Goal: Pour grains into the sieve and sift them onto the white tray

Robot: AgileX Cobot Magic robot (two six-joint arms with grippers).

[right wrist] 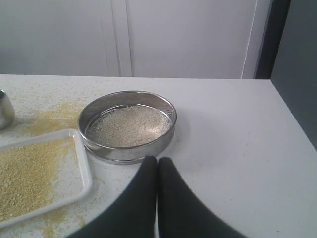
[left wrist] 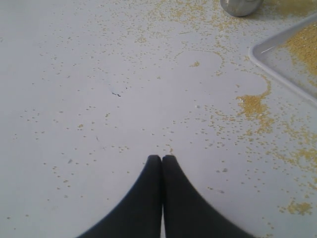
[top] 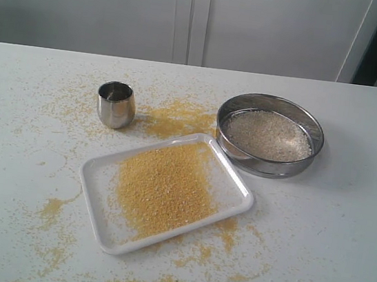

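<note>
The round steel sieve (top: 270,134) (right wrist: 128,125) rests on the table at the right and holds coarse pale grains (top: 267,134) (right wrist: 130,125). In front of it to the left lies the white tray (top: 238,182) (right wrist: 81,168) (left wrist: 277,62) with fine yellow meal (top: 165,186) spread over it. Neither arm shows in the exterior view. My left gripper (left wrist: 162,157) is shut and empty over bare table left of the tray. High above the table, my right gripper (right wrist: 158,159) is shut with nothing in it.
A small steel cup (top: 116,104) (left wrist: 241,6) (right wrist: 5,109) stands upright behind the tray at the left. Yellow meal (top: 178,117) is scattered on the table around the tray and cup. The table's right edge (right wrist: 294,126) lies beyond the sieve.
</note>
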